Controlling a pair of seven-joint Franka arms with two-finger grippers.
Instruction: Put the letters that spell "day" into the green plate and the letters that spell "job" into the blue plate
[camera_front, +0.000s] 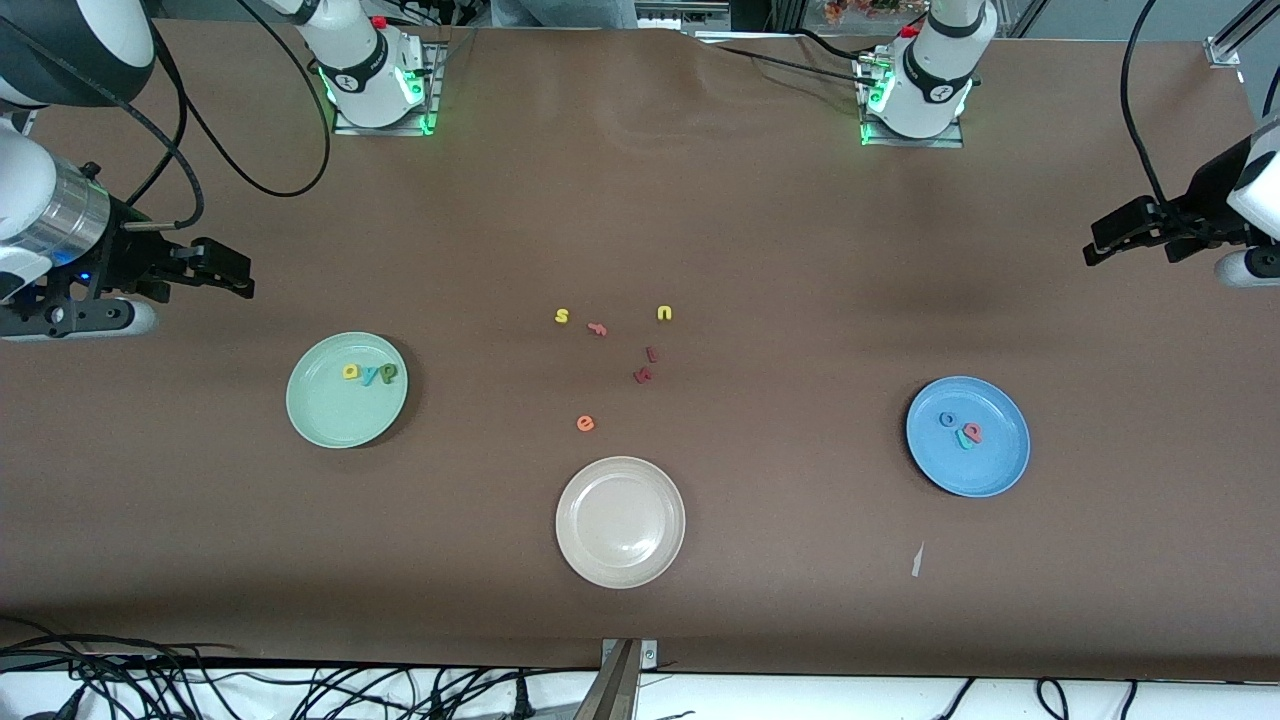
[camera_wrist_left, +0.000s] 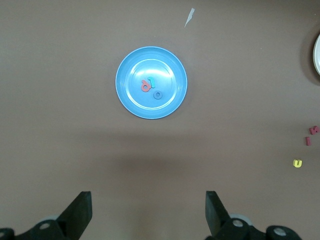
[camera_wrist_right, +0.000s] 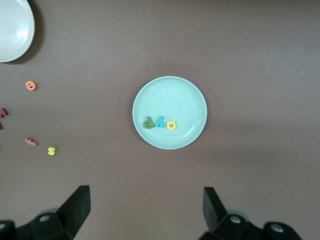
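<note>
Six letters placed: three in each target plate; by the pictures the sorting looks complete.

Front view, green plate (camera_front: 346, 390): toward the right arm's end of the tabletop (camera_front: 800, 230); it holds the yellow "a" (camera_front: 351, 372), teal "y" (camera_front: 369, 375) and olive-green "d" (camera_front: 387, 373), side by side in a row.
Front view, blue plate (camera_front: 968, 436): toward the left arm's end; it holds the blue "o" (camera_front: 947, 419), salmon-pink "b" (camera_front: 972, 431) and teal "j" (camera_front: 963, 440), clustered, only the "b" and "j" touching.
Front view, leftovers: yellow "s" (camera_front: 562, 316), yellow "u" (camera_front: 664, 313), orange "e" (camera_front: 585, 424) and dark red letters (camera_front: 646, 366) lie loose mid-tabletop; the beige plate (camera_front: 620, 521) holds nothing.
Front view, grippers: right gripper (camera_front: 215, 268) and left gripper (camera_front: 1110, 240) are each pulled back at the view's edge, waiting.

Left wrist view: left gripper fingers (camera_wrist_left: 80, 210) spread wide, holding nothing, above bare tabletop near the blue plate.

Right wrist view: right gripper fingers (camera_wrist_right: 77, 205) spread wide, empty, above bare tabletop near the green plate.

Remaining work: none apparent, in my judgement.
</note>
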